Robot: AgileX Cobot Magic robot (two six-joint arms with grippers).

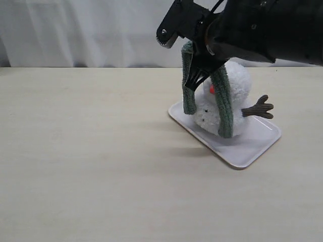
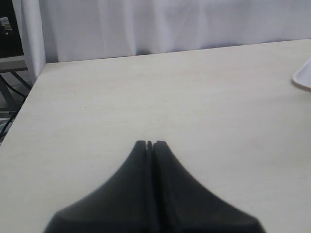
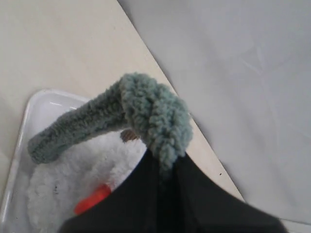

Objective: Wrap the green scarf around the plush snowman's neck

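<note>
The plush snowman (image 1: 239, 83) lies tilted on a white tray (image 1: 246, 152), its orange nose (image 1: 212, 89) facing the camera and one brown twig arm (image 1: 258, 107) sticking out to the right. My right gripper (image 1: 192, 83) reaches in from the upper right and is shut on a fold of the green scarf (image 1: 222, 108). Two strands of the scarf hang down in front of the snowman. In the right wrist view the scarf (image 3: 146, 109) bunches out past the right gripper (image 3: 165, 158), above the snowman (image 3: 68, 184). My left gripper (image 2: 150, 144) is shut and empty over bare table.
A white curtain (image 1: 91, 30) hangs behind the pale wooden table (image 1: 86, 161). One corner of the tray (image 2: 303, 77) shows at the edge of the left wrist view. The right arm's black body (image 1: 262, 27) covers the space above the snowman.
</note>
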